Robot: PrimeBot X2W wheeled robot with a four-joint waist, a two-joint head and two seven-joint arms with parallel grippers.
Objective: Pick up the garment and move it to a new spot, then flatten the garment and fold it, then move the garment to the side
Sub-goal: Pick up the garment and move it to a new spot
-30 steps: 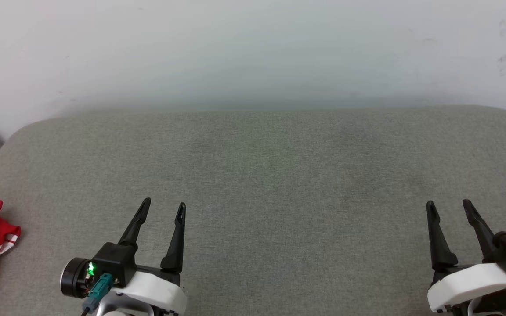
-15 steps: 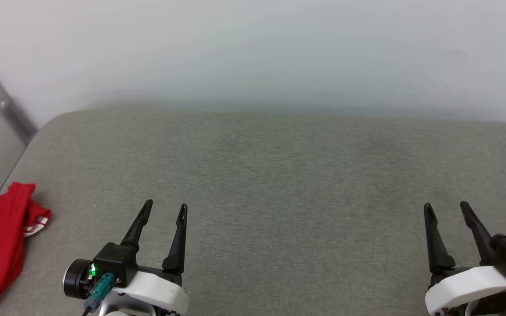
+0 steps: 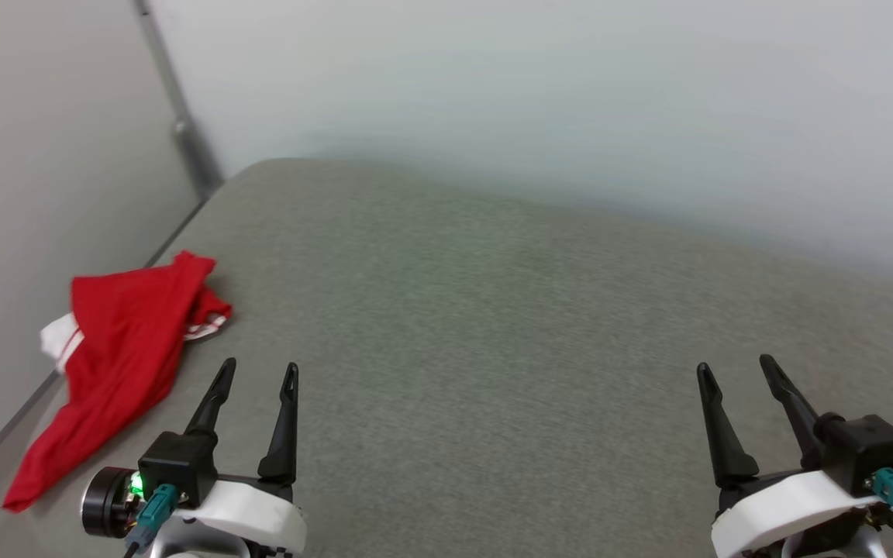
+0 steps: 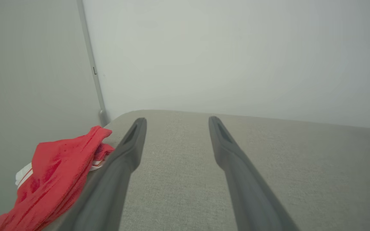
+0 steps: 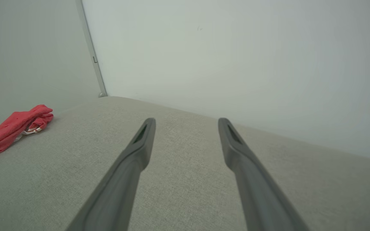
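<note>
Left hand (image 3: 260, 365): fingers spread wide, empty, over near-left surface (image 3: 493, 325). Right hand (image 3: 733, 363): spread wide, empty, near right.
Surface: grey woven fabric, rounded far-left corner.
Garment (image 3: 117, 349): crumpled red heap, white trim showing, at left edge; just left of left hand, not touching; well apart from right hand.
Pale wall (image 3: 532, 93) far and left; grey corner strip (image 3: 179, 124).

A: Which colour does the garment (image 3: 117, 364) have?
B: It is red, with a white part at one edge and a trim of red and white stripes.
A: And the desk (image 3: 493, 325)?
B: Plain grey-green cloth, finely speckled. The wall (image 3: 532, 93) is pale grey. The left pincer (image 3: 260, 368) and the right pincer (image 3: 733, 364) have black fingers on white shells.
</note>
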